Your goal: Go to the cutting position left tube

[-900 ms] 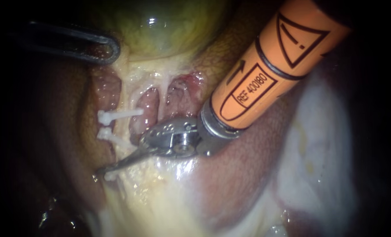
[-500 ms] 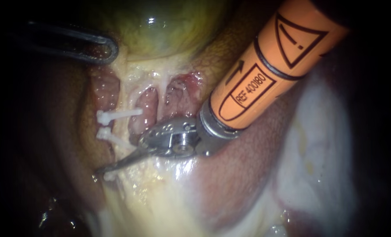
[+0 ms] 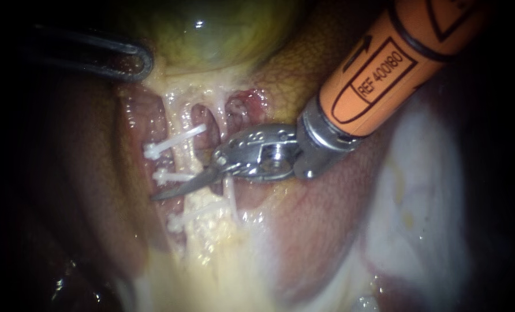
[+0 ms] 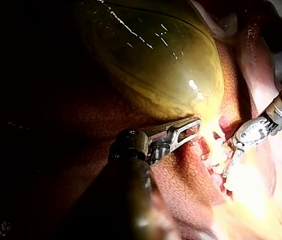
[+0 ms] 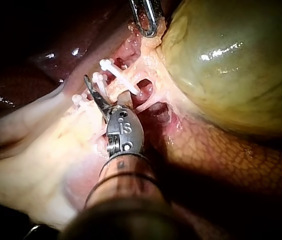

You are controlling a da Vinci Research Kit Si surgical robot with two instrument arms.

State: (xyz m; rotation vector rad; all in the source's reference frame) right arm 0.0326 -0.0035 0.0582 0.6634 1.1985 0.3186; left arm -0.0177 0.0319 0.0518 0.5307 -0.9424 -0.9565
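Shifted since moment ago: right instrument blades, open around left tube, now clear of near clip. Lying across left tube, between middle clip and near clip. Probably at cutting spot; blades to close next. Far left: left instrument clamped on gallbladder edge.

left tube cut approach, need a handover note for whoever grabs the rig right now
Grip: the left instrument has its jaws shut on the gallbladder at its edge.
Tip: the right instrument lies across the left tube, between the middle clip and the lower clip.
Done: three clips sit on that tube; the tip is about at the cutting spot.
Left: check placement, then cut; the tube looks uncut.
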